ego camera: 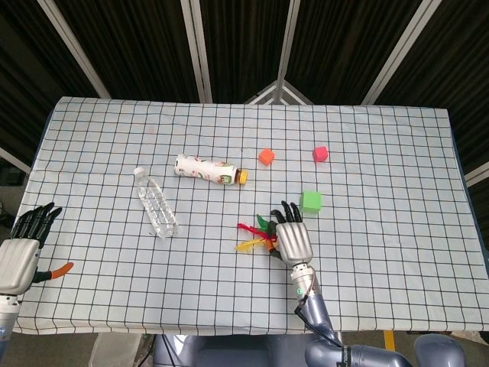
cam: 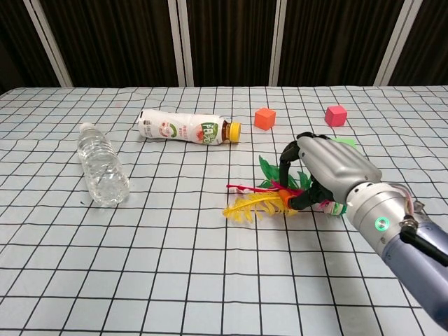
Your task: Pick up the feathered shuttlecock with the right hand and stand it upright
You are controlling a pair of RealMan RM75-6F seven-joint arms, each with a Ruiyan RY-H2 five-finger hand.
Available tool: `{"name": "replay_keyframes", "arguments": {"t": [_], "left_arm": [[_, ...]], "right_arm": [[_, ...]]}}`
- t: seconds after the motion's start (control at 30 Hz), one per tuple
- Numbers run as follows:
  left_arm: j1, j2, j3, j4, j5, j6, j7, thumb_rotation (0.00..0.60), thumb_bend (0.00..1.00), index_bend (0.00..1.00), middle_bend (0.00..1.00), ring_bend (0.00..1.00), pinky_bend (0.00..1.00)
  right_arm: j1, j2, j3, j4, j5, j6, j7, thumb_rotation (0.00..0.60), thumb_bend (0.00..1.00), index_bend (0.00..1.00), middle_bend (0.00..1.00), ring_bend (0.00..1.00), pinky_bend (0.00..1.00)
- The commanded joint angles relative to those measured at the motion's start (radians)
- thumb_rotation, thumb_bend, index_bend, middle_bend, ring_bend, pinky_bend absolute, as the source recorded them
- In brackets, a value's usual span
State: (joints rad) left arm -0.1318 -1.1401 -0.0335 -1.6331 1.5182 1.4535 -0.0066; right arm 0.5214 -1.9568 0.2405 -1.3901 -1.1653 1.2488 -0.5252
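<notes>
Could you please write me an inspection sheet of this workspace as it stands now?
Surface: table under a white checked cloth.
Job's things: feathered shuttlecock lying flat, feathers inside the right hand's grasp.
Clutter: water bottle and drink bottle on their sides; orange cube, pink cube, green cube.
Hands: right hand, fingers curled around the shuttlecock; left hand at the table edge, holding nothing.
Cables: black cable along the right arm.
Surroundings: dark panels.
</notes>
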Motion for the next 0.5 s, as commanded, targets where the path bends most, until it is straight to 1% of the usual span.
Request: {"name": "replay_keyframes", "arguments": {"t": [0.03,0.13,0.23,0.37,0.5], "left_arm": [[0.0,0.0,0.0,0.0,0.0,0.0,0.0,0.6,0.0,0.0,0.0,0.0,0.0],[0.001,0.0,0.0,-0.001,-0.001,0.0,0.0,0.6,0.0,0.0,0.0,0.0,0.0],[0.0,0.0,0.001,-0.002,-0.002,-0.001,0.001,0.6,0.0,0.0,0.0,0.0,0.0],[0.001,0.0,0.001,-0.003,-0.003,-0.001,0.002,0.6,0.0,0.0,0.0,0.0,0.0],[0.002,0.0,0.001,-0.003,-0.003,0.0,0.005,0.6,0.0,0.0,0.0,0.0,0.0]], "right_arm": [[-0.001,0.009,0.0,-0.011,-0.005,0.005,-0.003,0.6,0.51,0.65,0.27,0.0,0.0],[-0.001,0.032,0.005,-0.044,-0.02,0.019,-0.012,0.6,0.52,0.65,0.27,0.0,0.0],[-0.002,0.075,0.016,-0.102,-0.035,0.036,-0.028,0.6,0.52,0.65,0.27,0.0,0.0],[-0.013,0.148,0.035,-0.187,-0.045,0.063,-0.056,0.6,0.52,0.65,0.27,0.0,0.0],[-0.046,0.239,0.042,-0.272,-0.033,0.092,-0.074,0.6,0.52,0.65,0.27,0.0,0.0]]}}
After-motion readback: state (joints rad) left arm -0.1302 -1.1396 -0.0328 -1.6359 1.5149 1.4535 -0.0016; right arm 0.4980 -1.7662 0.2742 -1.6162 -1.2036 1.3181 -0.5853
